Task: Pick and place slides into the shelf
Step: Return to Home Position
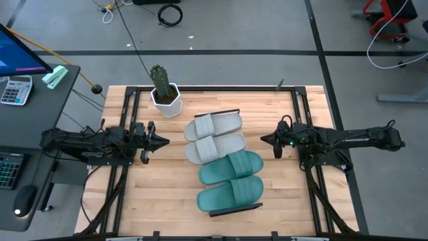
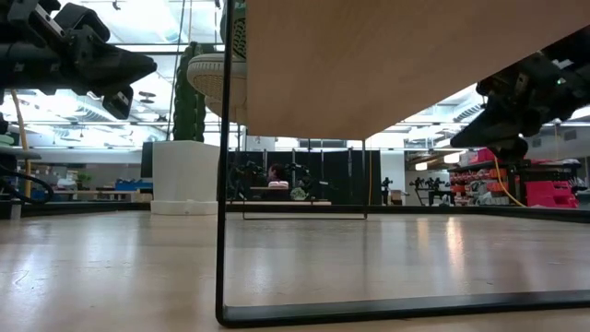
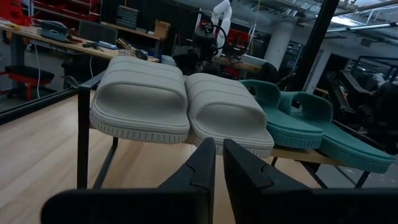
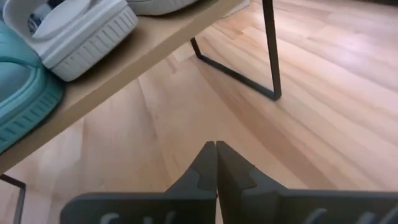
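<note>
Two light grey slides (image 1: 214, 137) and two teal-green slides (image 1: 231, 177) lie side by side in a row on the shelf (image 4: 118, 65), soles flat on its light-wood board, in the middle of the table. The left wrist view shows the grey slides (image 3: 180, 106) from their toe ends and the teal slides (image 3: 305, 124) from their heel ends. My left gripper (image 1: 164, 140) hovers to the left of the grey slides, shut and holding nothing. My right gripper (image 1: 263, 139) hovers to their right, above the tabletop, also shut and holding nothing.
A potted cactus in a white pot (image 1: 164, 94) stands near the table's far edge, just left of the shelf's far end. The shelf's black metal legs (image 2: 223, 231) rest on the butcher-block tabletop (image 1: 167, 194). A desk with a calculator (image 1: 17, 90) stands beyond the table's left edge.
</note>
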Controlling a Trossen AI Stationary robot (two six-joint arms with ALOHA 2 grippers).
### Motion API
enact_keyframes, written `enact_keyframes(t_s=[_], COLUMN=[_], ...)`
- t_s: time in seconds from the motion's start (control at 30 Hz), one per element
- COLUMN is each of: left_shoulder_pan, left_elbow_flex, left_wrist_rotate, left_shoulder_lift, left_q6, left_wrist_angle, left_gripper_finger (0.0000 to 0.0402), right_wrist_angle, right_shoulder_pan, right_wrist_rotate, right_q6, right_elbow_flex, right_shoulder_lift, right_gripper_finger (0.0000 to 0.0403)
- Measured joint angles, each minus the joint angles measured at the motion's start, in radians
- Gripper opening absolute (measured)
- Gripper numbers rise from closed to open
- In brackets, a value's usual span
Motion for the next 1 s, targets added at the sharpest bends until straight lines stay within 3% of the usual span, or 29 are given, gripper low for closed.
enact_keyframes(t_s=[1.0], left_shoulder_pan=[0.0], left_elbow_flex=[0.0], left_wrist_rotate=[0.0], left_shoulder_lift=[0.0], left_q6=[0.0], left_wrist_angle=[0.0], left_gripper_finger=[0.003], right_wrist_angle=[0.116], right_shoulder_pan=[0.001], right_wrist_rotate=[0.005], right_q6=[-0.048], right_elbow_flex=[-0.088], right_shoulder_lift=[0.0], right_gripper_finger=[0.0])
